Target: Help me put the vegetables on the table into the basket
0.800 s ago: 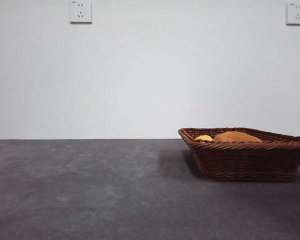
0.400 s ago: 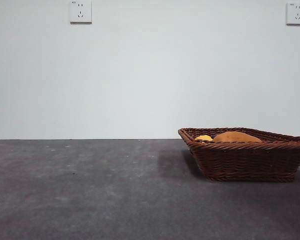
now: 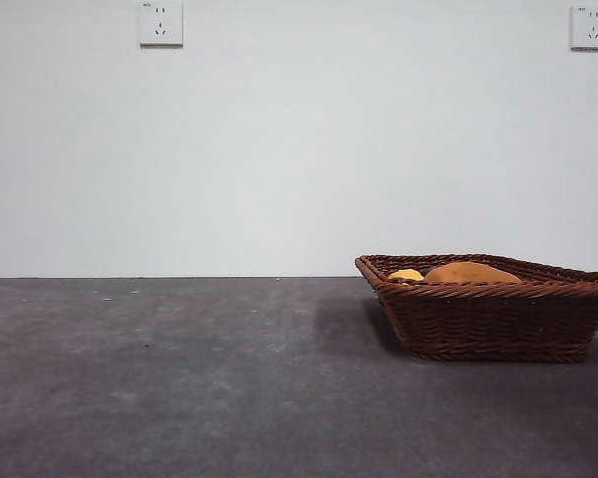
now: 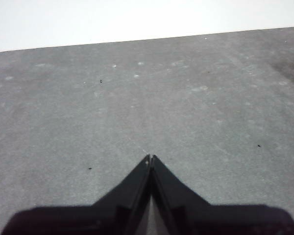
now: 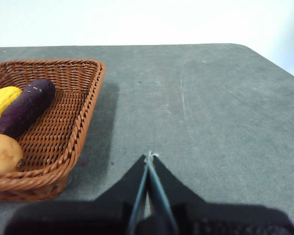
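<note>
The basket holds all three vegetables, beside the right gripper, apart from it; both its fingers and the left gripper's are pressed together over bare desk.

Yellow oblong, eggplant, potato inside basket.

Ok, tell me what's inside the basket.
The wicker basket holds a purple eggplant, a yellow ridged vegetable and an orange-brown potato. The frame edge cuts off its far side; the front view hides the eggplant.
</note>
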